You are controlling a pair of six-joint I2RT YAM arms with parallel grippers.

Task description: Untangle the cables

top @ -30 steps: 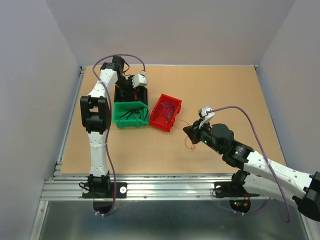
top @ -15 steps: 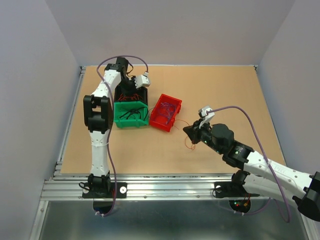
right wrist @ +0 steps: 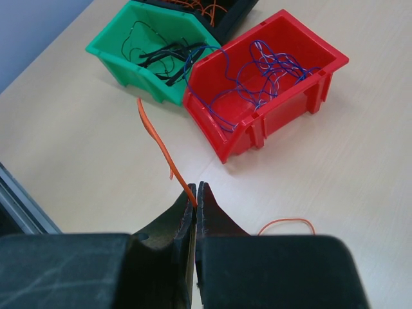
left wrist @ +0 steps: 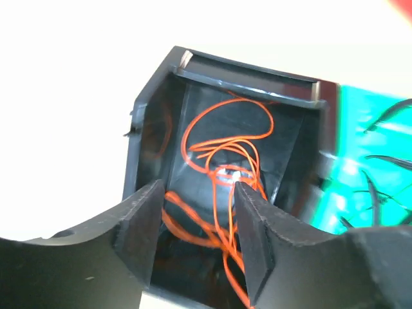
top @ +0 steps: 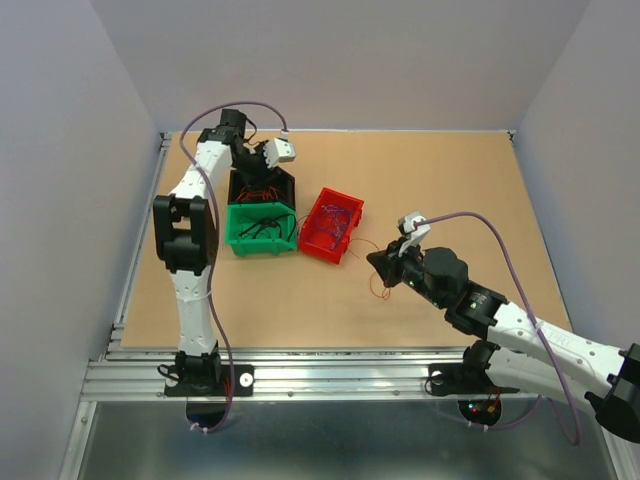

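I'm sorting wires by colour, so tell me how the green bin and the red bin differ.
The green bin holds black wires; the red bin holds purple-blue wires. From above, the green bin sits square against the black bin, while the red bin lies turned at an angle to its right. Both are open-topped plastic bins of like shape on the table.

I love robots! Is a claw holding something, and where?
The right gripper pinches an orange cable, where along it unclear; the left gripper holds nothing.
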